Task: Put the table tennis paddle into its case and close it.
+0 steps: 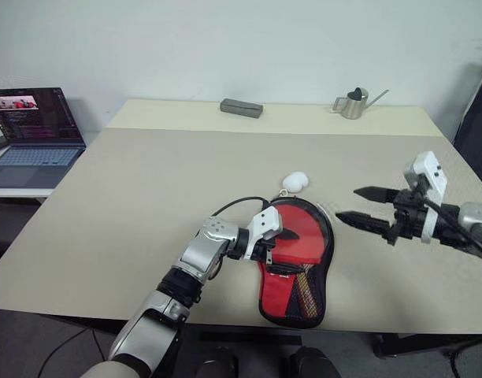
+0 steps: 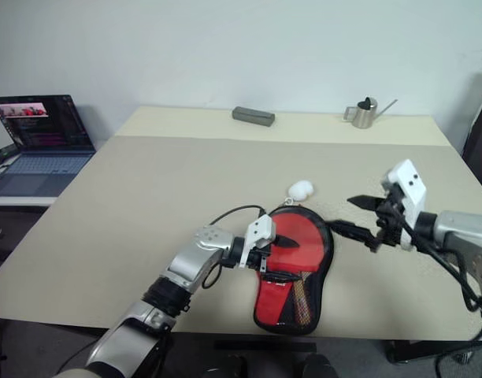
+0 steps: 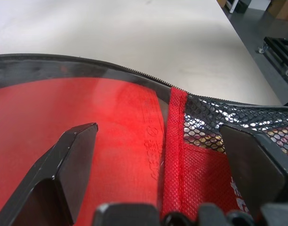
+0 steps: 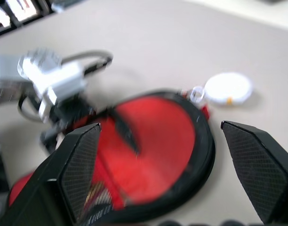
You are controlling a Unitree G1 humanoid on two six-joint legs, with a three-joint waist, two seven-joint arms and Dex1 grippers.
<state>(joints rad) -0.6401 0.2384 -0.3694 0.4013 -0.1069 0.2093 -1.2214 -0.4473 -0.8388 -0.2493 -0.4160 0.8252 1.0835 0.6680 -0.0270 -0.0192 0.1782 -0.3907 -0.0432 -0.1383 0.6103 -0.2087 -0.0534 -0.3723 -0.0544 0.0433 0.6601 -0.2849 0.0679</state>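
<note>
The case [image 1: 298,268] lies flat on the desk [image 1: 146,205], black mesh side up, with the table tennis paddle [image 2: 302,240] inside it, red face showing through the clear panel. The left gripper [image 1: 276,250] has its jaws spread wide over the case's neck, clamping nothing. The right gripper [image 1: 365,206], jaws also apart and empty, hangs beside the round end, near the pom-pom pull [image 1: 294,182]. Risk: if the left jaws press unevenly, the soft case may slide or bunch, jamming the zip as the right pulls.

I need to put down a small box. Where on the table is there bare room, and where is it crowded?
Bare: the wide stretch between the case and the grey bar, and the table's left half. Crowded: around the case, with the left tool over it, the pom-pom beside it and the right tool nearby.
</note>
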